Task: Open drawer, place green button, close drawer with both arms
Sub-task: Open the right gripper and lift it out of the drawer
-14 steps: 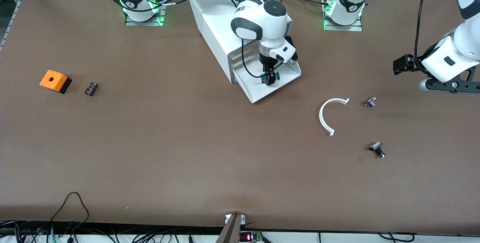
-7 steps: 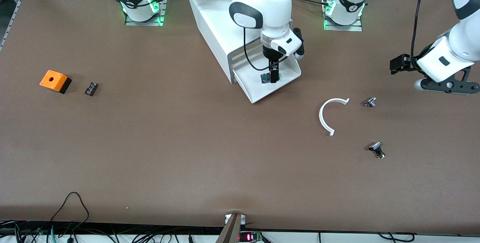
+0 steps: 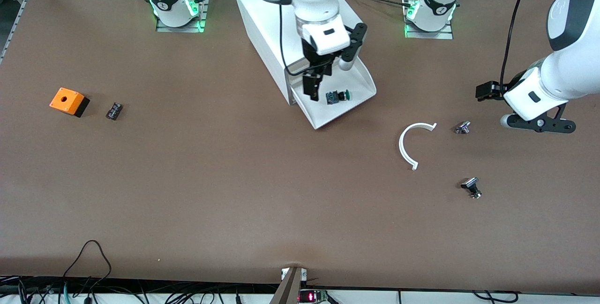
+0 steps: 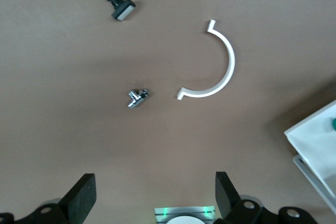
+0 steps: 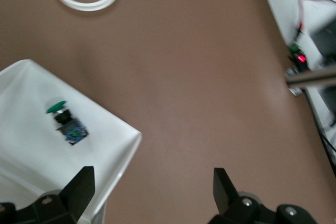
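Observation:
The lowest drawer (image 3: 363, 75) of the white cabinet (image 3: 267, 18) is pulled out, a shallow white tray. The button (image 3: 337, 96), green cap and black body with a blue bit, lies on its side in the drawer. It also shows in the right wrist view (image 5: 65, 121), resting in the drawer (image 5: 31, 103). My right gripper (image 3: 315, 82) is open and empty, raised over the drawer beside the button; in its own view (image 5: 152, 192) the fingers stand wide apart. My left gripper (image 3: 483, 92) is open and empty over the table toward the left arm's end, fingers wide in its view (image 4: 153, 195).
A white arc piece (image 3: 410, 144) and two silvery knobs (image 3: 463, 127) (image 3: 471, 186) lie near the left gripper. An orange box (image 3: 69, 101) and a black terminal block (image 3: 114, 110) lie toward the right arm's end. The drawer's corner shows in the left wrist view (image 4: 317, 140).
My right gripper has let go of the button, which now lies in the drawer, and has risen away from it. My left arm has moved toward the drawer.

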